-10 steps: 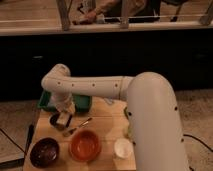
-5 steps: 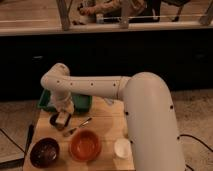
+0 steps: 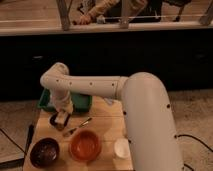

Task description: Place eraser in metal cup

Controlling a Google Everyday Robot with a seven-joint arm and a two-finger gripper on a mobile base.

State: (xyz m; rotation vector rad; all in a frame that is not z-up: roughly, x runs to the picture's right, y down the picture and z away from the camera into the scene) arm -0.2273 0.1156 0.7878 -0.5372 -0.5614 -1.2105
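A: Where is the gripper [image 3: 61,119]?

B: At the end of the white arm [image 3: 90,87], low over the wooden table [image 3: 107,122], near its left edge. It sits at about twelve o'clock from the dark bowl [image 3: 44,152].

A: Are its fingers apart or together?

B: I cannot tell; they blur into what lies beneath them.

A: And the eraser [image 3: 62,118]?

B: A small pale block shows right at the gripper's tip. Whether it is clamped or only touching, I cannot tell.

A: The metal cup [image 3: 56,121]?

B: A small dark shape directly under the gripper, mostly hidden by it.

A: What else is on the table?

B: An orange bowl [image 3: 84,145] at four o'clock from the gripper, a white cup [image 3: 120,148] to its right, a spoon [image 3: 77,127] just beside the gripper at four o'clock, and a green tray [image 3: 46,101] behind, at twelve o'clock.
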